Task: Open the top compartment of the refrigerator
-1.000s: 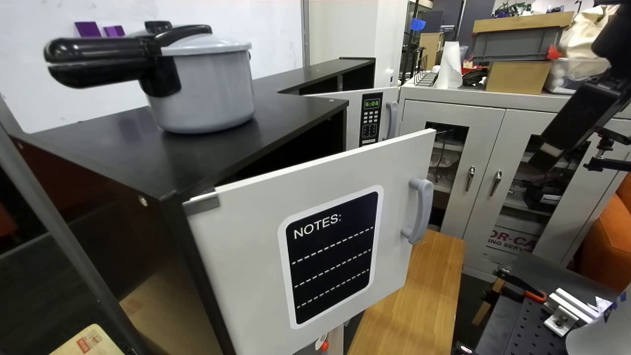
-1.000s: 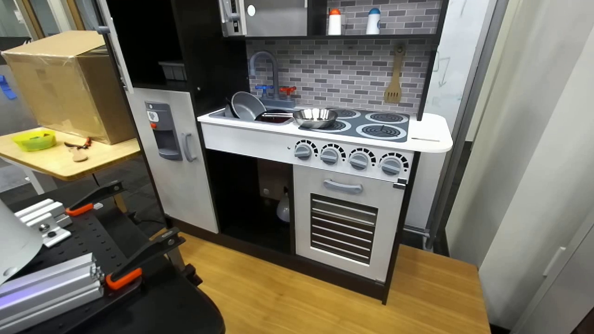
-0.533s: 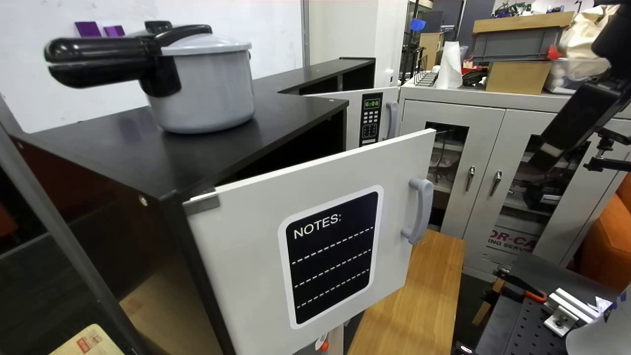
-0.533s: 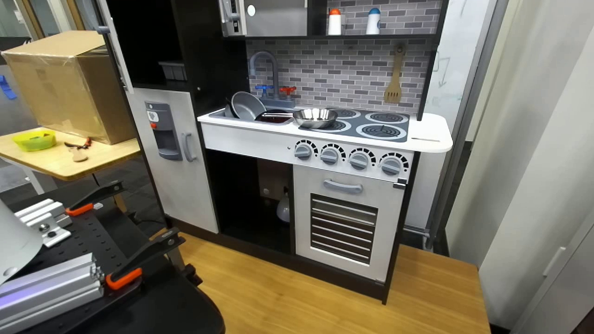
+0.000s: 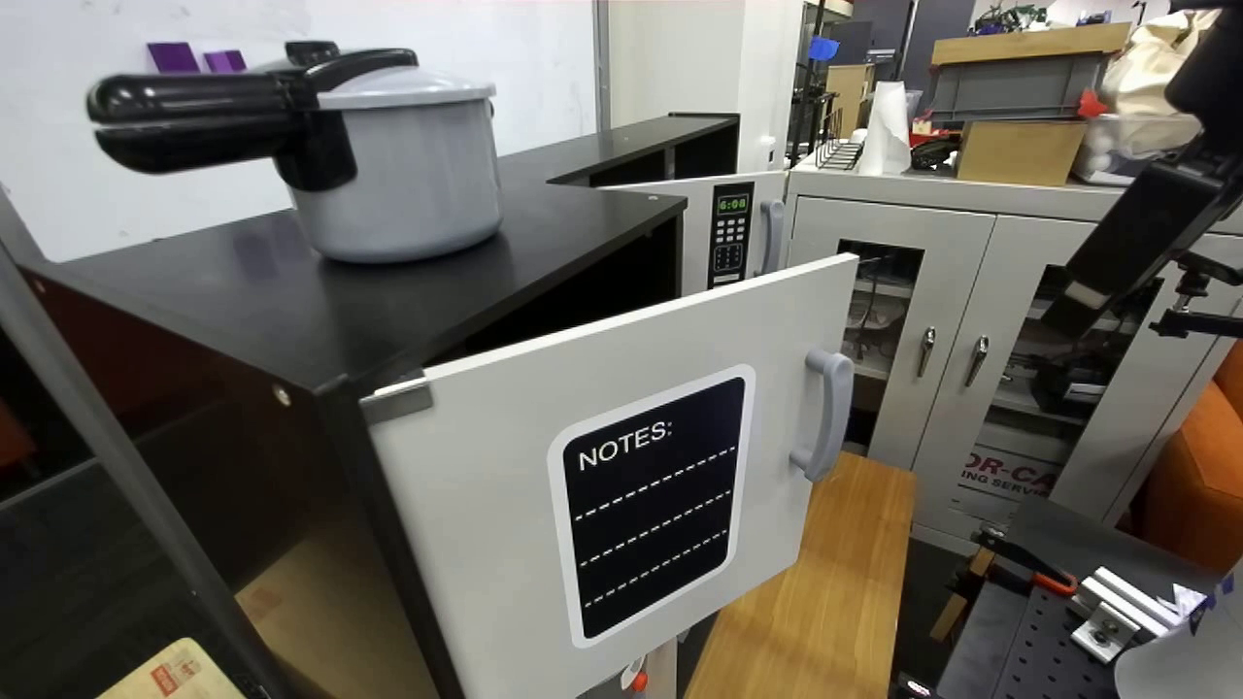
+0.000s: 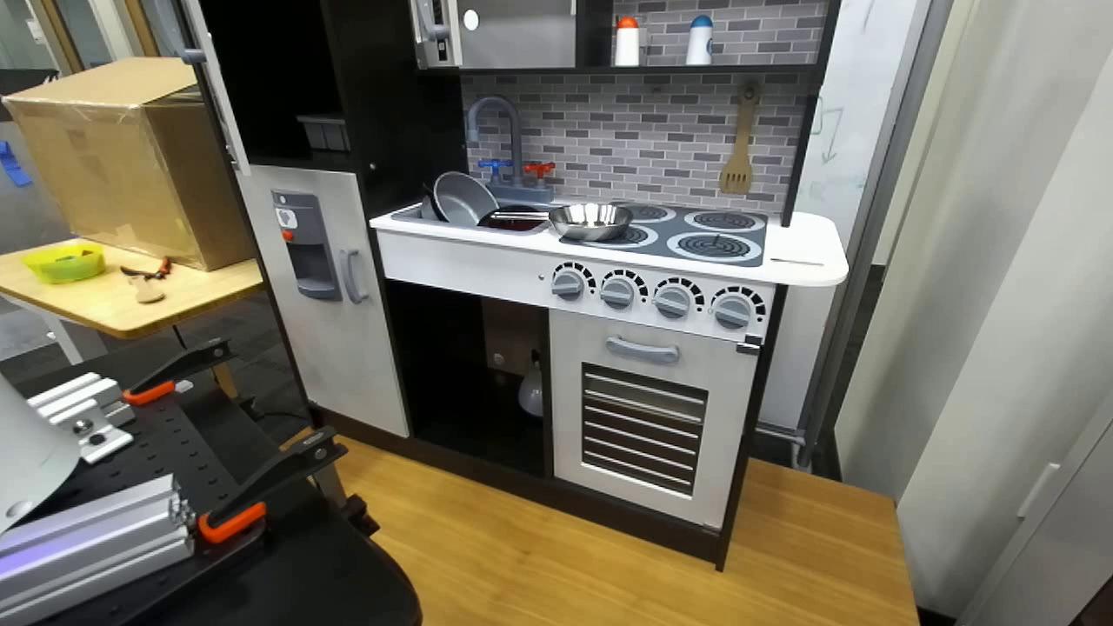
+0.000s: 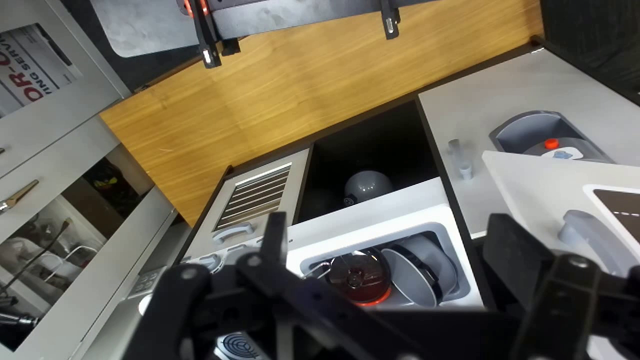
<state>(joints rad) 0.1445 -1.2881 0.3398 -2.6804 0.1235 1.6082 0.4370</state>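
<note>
Upper door [image 5: 486, 524]: swung outward from the refrigerator [image 5: 243, 282] in an exterior view, at the same angle as a second ago.
Notes panel [image 5: 651, 510]: faces out on this door, as earlier.
Door handle [image 5: 830, 417]: sits by the free edge, unmoved.
Gripper [image 7: 390, 235]: has both fingers [image 7: 515, 252] spread wide apart in the wrist view, with hold of nothing; cannot tell how near to the door handle.
Black robot part [image 5: 1146, 228]: hangs in at the upper right of an exterior view, placed as a second ago.
Pot [image 5: 413, 175]: rests on the black top of the refrigerator, unshifted.
Lower door [image 6: 343, 348]: closed, without change.
Grey bin [image 6: 325, 132]: stays in the dark upper part of the refrigerator.
Metal pan [image 6: 596, 224]: lies on the stove [image 6: 674, 228], same spot as earlier.
</note>
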